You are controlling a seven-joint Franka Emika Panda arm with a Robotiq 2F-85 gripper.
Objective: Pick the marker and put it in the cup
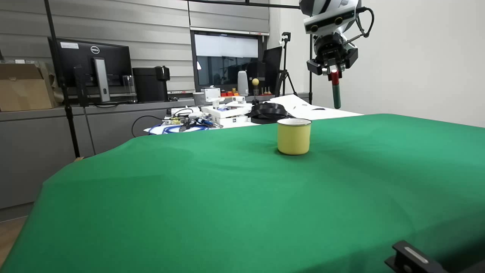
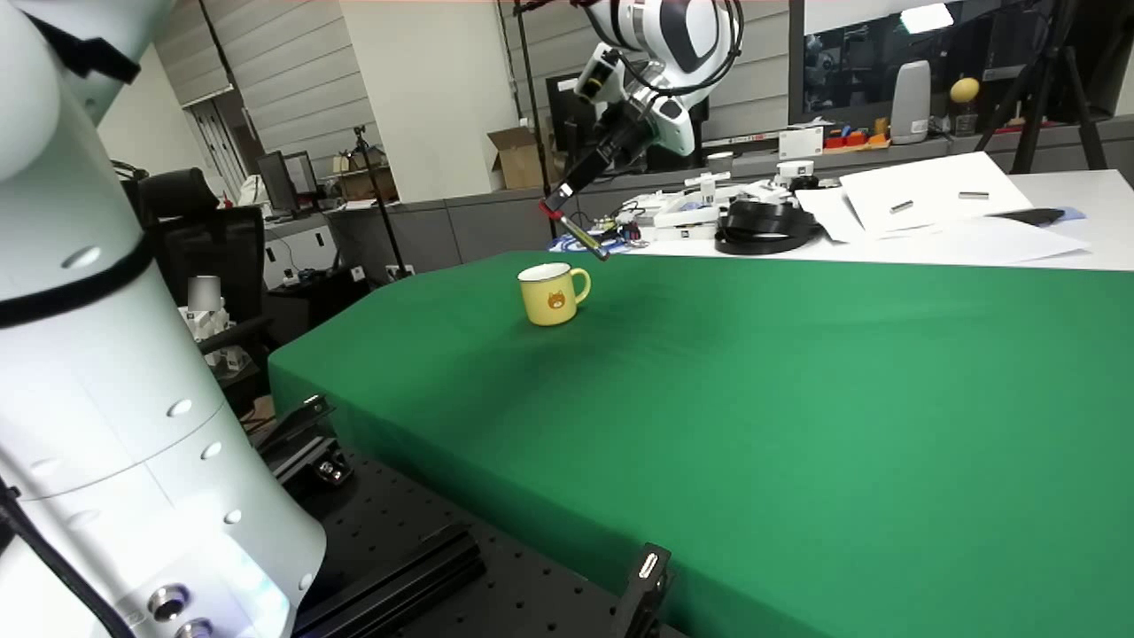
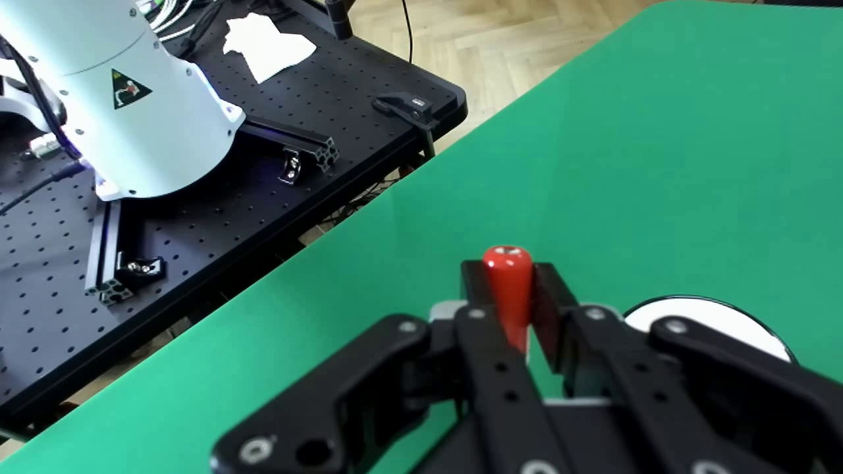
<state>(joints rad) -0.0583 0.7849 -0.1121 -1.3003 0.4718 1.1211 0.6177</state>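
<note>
The marker (image 1: 337, 95) has a red end and a dark green body in an exterior view; it hangs steeply from my gripper (image 1: 333, 72). It also shows tilted in an exterior view (image 2: 585, 239). My gripper (image 3: 508, 280) is shut on the marker's red part, which sticks up between the fingertips in the wrist view. The pale yellow cup (image 1: 293, 138) stands upright on the green cloth. Its handle and bear print show in an exterior view (image 2: 549, 299). In the wrist view its white inside (image 3: 714, 321) is partly hidden behind the right finger. The marker is above the cloth, apart from the cup.
The green cloth (image 1: 227, 197) covers the table. A white side table behind carries white parts, cables and a black coil (image 2: 766, 226). The white robot base (image 3: 141, 112) stands on a black perforated plate with clamps (image 3: 405, 105) near the cloth's edge.
</note>
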